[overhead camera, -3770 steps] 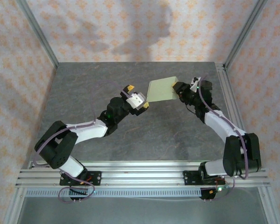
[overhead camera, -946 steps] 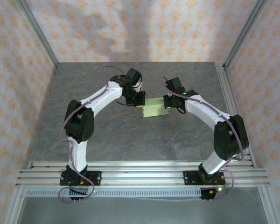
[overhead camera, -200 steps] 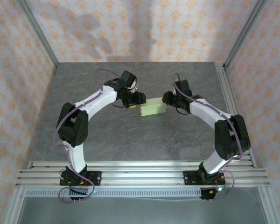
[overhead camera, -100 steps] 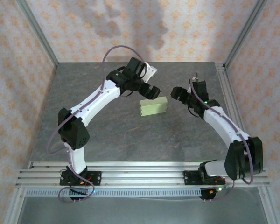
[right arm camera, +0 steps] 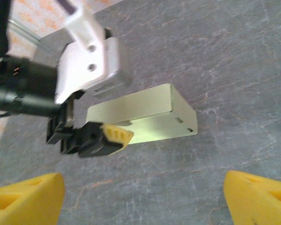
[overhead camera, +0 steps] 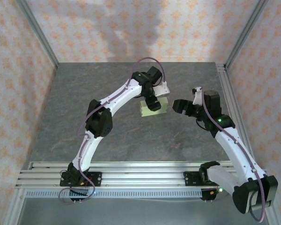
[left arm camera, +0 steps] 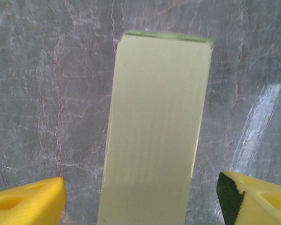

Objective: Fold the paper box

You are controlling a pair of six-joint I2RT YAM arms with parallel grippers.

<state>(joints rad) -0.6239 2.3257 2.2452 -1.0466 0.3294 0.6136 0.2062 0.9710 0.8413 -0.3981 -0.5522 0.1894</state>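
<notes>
Paper box [overhead camera: 144,109] lies folded up as a low closed oblong on the grey stone-look table [overhead camera: 84,103], in the far half and a little right of centre. From the top view its long axis runs left to right, the right end turned slightly toward the far wall. The broad plain face is up, and the short end faces the right gripper [overhead camera: 179,106]. In the right wrist view the box [right arm camera: 150,119] shows its top, one long side wall and a short end with small slots near the corner. Left gripper [overhead camera: 153,102] hangs directly over the box and hides the middle of its top from the overhead camera. In the left wrist view the box [left arm camera: 154,131] runs up the picture, and bare table shows between it and the yellow pad on either side. The left gripper [left arm camera: 140,206] has its jaws spread wide and grips nothing. The right wrist view shows the left gripper [right arm camera: 98,136] low at the box's left part, one yellow-tipped finger in front of the near long wall. Right gripper [right arm camera: 140,197] stands near the box's right end but apart from it, with only bare table in between. Its jaws are wide and empty, and its pads sit in the lower corners of the picture
</notes>
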